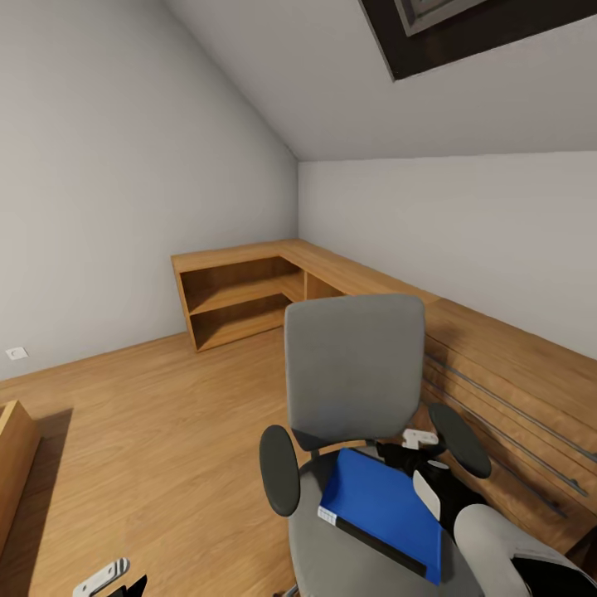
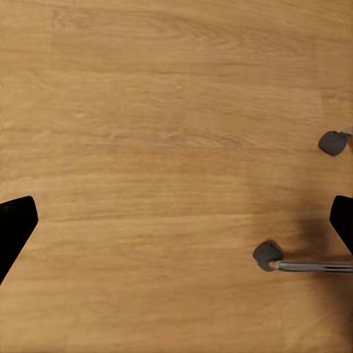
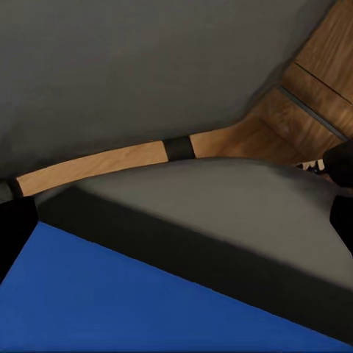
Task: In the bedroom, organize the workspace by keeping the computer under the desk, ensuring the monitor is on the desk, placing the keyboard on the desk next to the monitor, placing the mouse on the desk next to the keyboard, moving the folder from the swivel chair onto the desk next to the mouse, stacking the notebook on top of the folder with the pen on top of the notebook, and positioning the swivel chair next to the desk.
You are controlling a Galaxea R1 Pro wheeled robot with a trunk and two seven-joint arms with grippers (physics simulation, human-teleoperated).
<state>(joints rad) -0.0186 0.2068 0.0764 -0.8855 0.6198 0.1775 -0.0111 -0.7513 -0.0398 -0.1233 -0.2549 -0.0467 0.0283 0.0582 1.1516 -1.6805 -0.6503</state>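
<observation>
Attic bedroom, wooden floor. Right gripper (image 3: 176, 220) with fingers spread wide, holding nothing, poised directly above the folder (image 3: 132, 301) lying flat on the swivel chair (image 1: 352, 373) seat. Best lowered squarely over the near edge before pinching

White shells, black joints, that's our whole look

Our right arm (image 1: 489, 531) is a smooth rounded pale grey-white casing with black sections at the joints, and the right tool (image 1: 419, 452) has white and black parts; down by the left tool (image 1: 104, 578) we see a white ribbed piece on black, and black fingertips (image 2: 15, 224).
</observation>
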